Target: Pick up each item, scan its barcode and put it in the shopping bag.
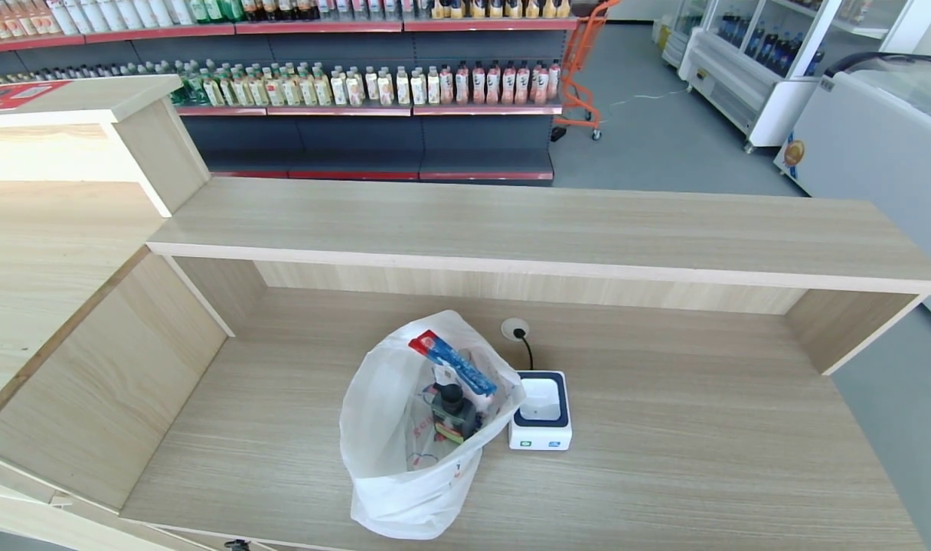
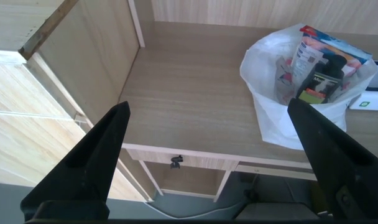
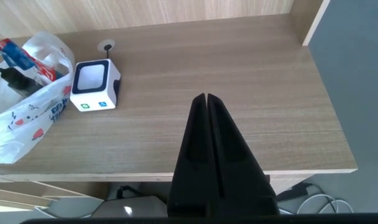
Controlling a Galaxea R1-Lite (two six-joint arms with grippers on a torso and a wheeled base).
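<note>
Shopping bag [image 1: 404,436] stands open on desk [image 1: 664,428], touching scanner [image 1: 540,409] on its left. Long box [image 1: 454,363] inside leans, red end up and away from scanner, above a dark bottle [image 1: 452,405]. Left pincer [image 2: 207,106] released, empty, at the desk's front edge left of scanner. Right pincer [image 3: 206,96] clenched, empty, right of scanner.

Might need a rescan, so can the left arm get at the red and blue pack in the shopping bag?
Probably yes: the left gripper is open, the shopping bag gapes wide, and the red and blue pack pokes out on top.
</note>
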